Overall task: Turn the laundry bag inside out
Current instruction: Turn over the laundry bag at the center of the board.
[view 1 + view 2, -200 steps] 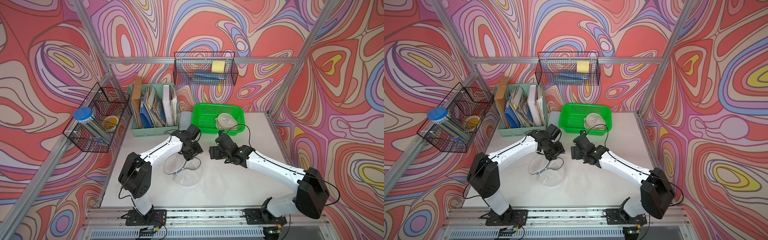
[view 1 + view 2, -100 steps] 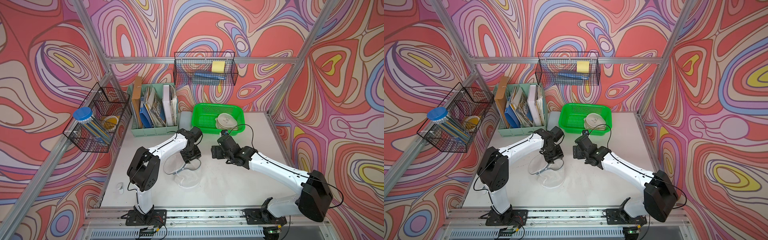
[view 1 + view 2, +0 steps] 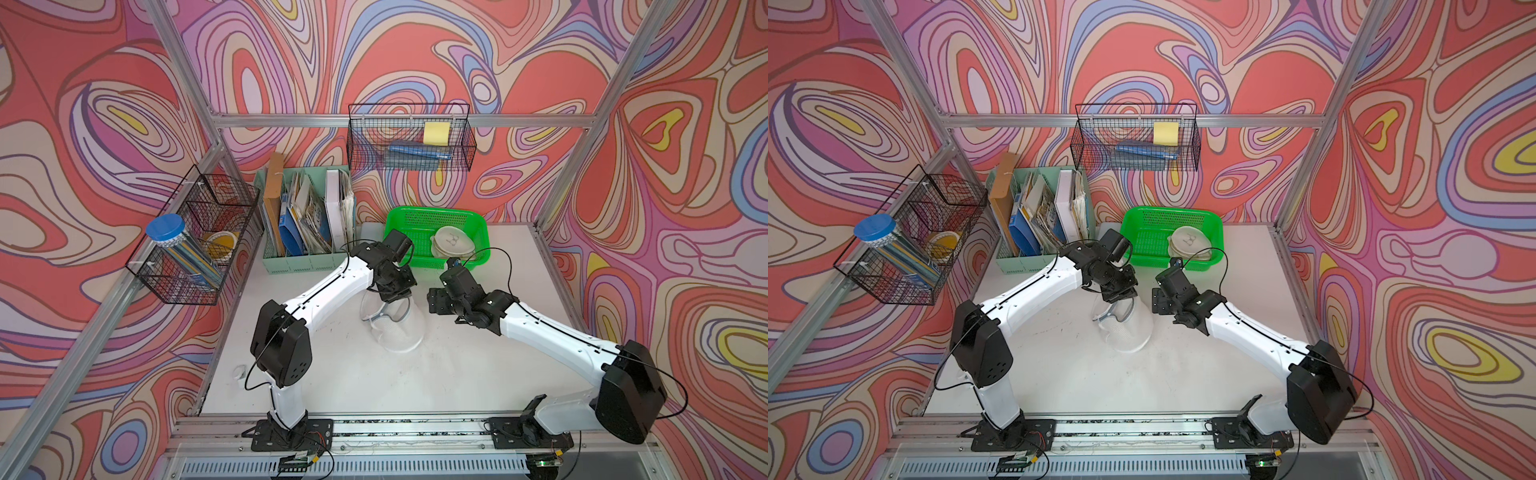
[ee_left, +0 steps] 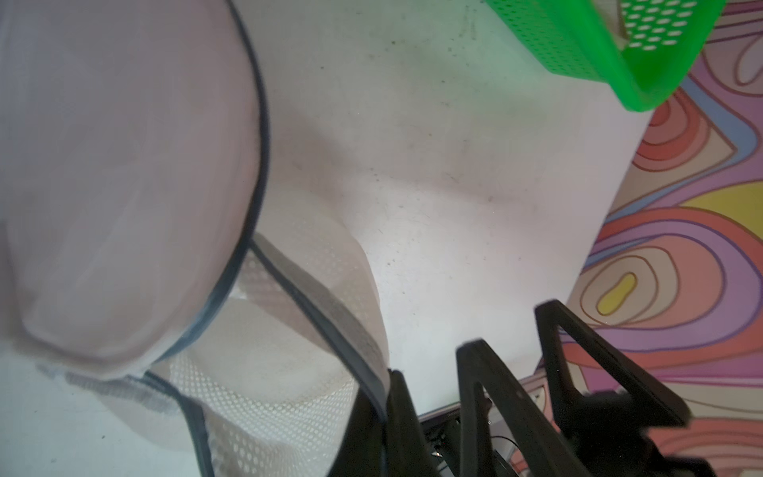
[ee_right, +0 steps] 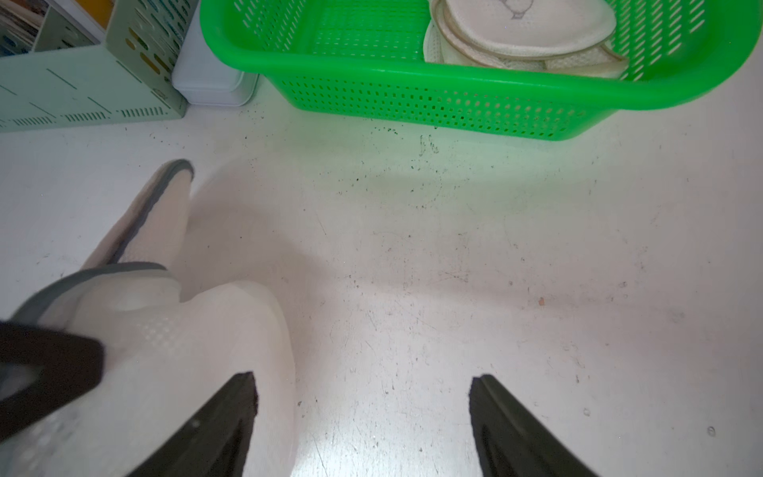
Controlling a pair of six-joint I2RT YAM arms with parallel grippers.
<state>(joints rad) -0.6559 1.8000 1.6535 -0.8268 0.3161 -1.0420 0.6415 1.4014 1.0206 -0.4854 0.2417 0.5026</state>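
The laundry bag, white mesh with a grey-trimmed rim, stands half collapsed in the middle of the table in both top views. My left gripper hangs over its top, and in the left wrist view it is shut on the grey rim. The right gripper stands open just right of the bag. In the right wrist view the right gripper has only bare table between its fingers, with the bag beside one finger.
A green basket holding a folded white mesh item sits behind the grippers. A mint file organizer stands at the back left with a small white box next to it. Wire baskets hang on the left wall and back wall.
My left gripper has closed, pinching the bag's grey rim. The right gripper's fingers have narrowed a little, and it has barely shifted.
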